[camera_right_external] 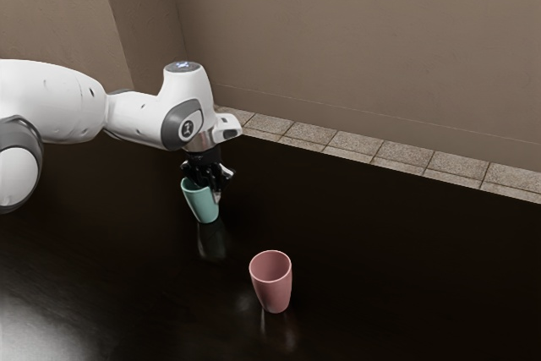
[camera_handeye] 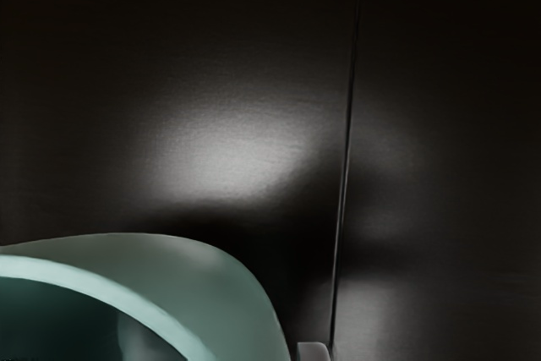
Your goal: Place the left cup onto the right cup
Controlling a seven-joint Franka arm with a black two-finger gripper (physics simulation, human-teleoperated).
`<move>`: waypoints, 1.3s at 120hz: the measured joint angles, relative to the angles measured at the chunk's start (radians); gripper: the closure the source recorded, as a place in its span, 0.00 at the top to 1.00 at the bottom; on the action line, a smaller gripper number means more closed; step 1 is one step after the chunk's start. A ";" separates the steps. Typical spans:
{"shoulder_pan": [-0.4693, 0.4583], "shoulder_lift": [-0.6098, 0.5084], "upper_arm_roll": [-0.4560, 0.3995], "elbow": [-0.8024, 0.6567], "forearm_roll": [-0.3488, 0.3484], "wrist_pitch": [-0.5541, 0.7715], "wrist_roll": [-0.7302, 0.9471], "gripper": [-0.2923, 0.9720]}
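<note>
While your arm [camera_right_external: 76,112] reaches in from the exterior view's left, your jaws grip the rim of the green cup [camera_right_external: 200,201]. The cup, a smooth handleless tumbler, hangs slightly tilted just clear of the dark bench [camera_right_external: 406,276]. You look to be in the carrying step. Next, raise it, bring it over the pink cup [camera_right_external: 270,281] standing upright nearer the exterior view's right, and lower it squarely.
</note>
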 joint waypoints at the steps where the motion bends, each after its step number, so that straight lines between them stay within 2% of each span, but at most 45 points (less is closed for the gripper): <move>1: 0.000 0.000 0.000 0.000 0.000 0.000 0.000 0.20; 23: -0.001 -0.006 0.001 0.000 0.002 -0.004 -0.008 0.17; 41: -0.028 -0.061 0.000 0.006 0.012 -0.053 -0.023 0.16; 51: -0.100 -0.143 0.000 -0.009 0.023 -0.097 -0.040 0.16; 66: -0.179 -0.324 -0.037 -0.170 0.043 -0.134 -0.082 0.15; 76: -0.219 -0.378 -0.071 -0.220 0.051 -0.143 -0.113 0.15; 101: -0.335 -0.376 -0.090 -0.235 0.056 -0.117 -0.181 0.15; 156: -0.365 -0.383 -0.105 -0.258 0.049 -0.089 -0.291 0.15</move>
